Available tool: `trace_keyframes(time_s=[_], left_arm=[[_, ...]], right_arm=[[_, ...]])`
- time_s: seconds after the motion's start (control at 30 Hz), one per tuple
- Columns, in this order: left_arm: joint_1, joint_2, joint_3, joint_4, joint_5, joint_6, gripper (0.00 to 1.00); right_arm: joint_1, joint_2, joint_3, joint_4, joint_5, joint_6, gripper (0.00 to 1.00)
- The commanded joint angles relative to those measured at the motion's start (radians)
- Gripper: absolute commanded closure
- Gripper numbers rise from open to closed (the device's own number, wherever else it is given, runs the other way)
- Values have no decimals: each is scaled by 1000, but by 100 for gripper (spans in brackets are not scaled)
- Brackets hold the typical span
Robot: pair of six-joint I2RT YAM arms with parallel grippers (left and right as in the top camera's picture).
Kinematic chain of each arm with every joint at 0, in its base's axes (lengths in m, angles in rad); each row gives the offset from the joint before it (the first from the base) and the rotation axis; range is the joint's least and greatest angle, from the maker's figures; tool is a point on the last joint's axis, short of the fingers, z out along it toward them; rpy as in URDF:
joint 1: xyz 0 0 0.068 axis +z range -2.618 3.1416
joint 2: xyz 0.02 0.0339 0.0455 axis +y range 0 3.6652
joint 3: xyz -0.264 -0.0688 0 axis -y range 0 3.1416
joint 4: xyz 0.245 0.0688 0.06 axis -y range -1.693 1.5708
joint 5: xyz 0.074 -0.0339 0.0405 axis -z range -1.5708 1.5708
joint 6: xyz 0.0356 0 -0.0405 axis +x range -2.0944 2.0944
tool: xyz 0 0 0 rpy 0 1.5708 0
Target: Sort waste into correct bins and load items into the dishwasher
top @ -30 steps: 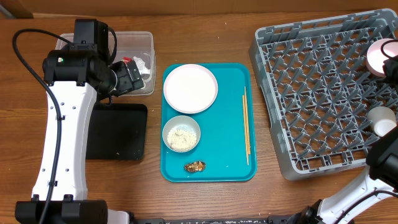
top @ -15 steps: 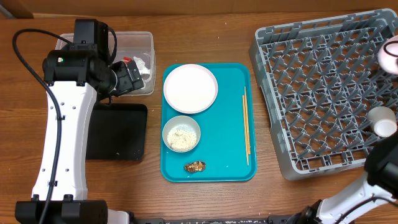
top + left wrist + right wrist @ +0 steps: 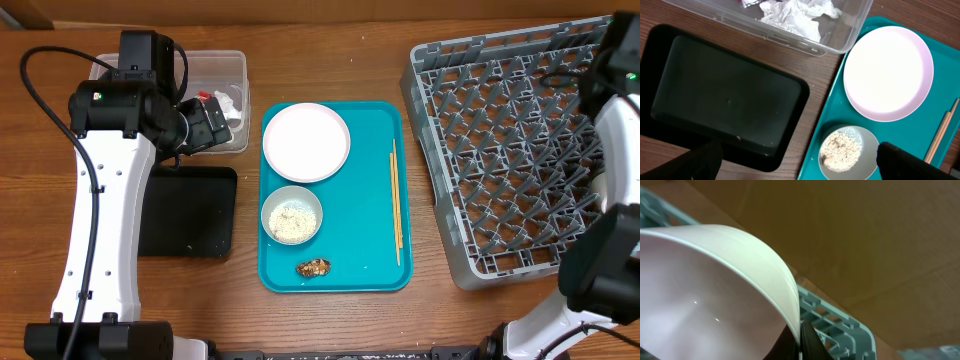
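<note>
- Right wrist: right claw [image 3: 800, 339] pinches pink bowl [image 3: 710, 290] by its rim at the rack [image 3: 837, 325]; loading step.
- Next: set it down inside, release.
- Left claw [image 3: 796, 169] wide, empty.

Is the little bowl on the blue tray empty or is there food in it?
Not empty: the bowl holds a small heap of white rice grains, covering only part of its bottom.
</note>
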Motion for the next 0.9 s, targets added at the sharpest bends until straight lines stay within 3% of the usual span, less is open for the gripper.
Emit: trace_keyframes(time_s=[0.0,0.37,0.53,0.77,0.87], left_arm=[[-14,2,13,0,11,13,0],[-14,2,13,0,11,13,0],[-14,2,13,0,11,13,0],[-14,2,13,0,11,13,0],[-14,2,13,0,11,13,0]], right_arm=[[14,37,-84,41,125,-21,96],[96,58,-166,40,127,0,96],[151,58,-166,-82,127,164,96],[188,58,-166,-247,94,273,96],[190,57,-166,-305,4,274,89]])
